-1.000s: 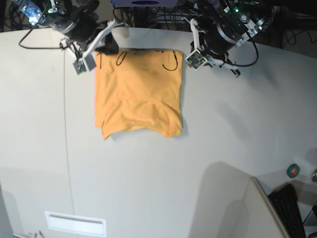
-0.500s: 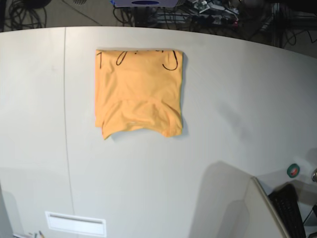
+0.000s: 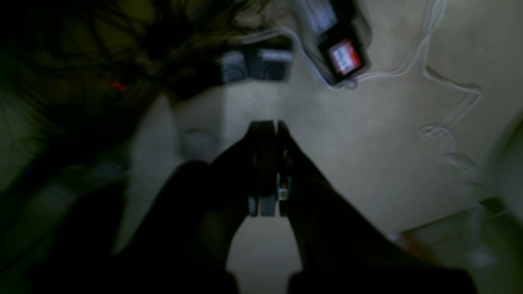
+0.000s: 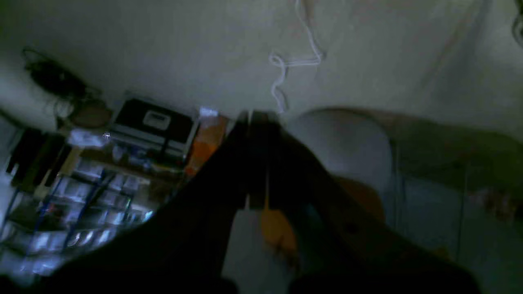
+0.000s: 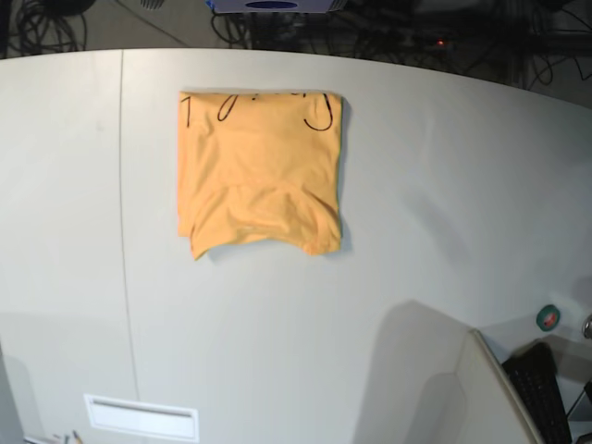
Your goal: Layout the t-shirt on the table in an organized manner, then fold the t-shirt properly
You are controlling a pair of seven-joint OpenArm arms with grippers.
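The shirt lies folded into a neat rectangle on the far part of the table, a little left of centre, just right of the thin dark seam. Its black marks run along the far edge; the near edge is slightly uneven, with a fold line across the lower half. No arm shows above the table. The left gripper has its jaws pressed together on nothing, pointing at a blurred pale surface with a white cable. The right gripper is likewise closed and empty, aimed at dim shelving. A roll of green tape sits near the right edge.
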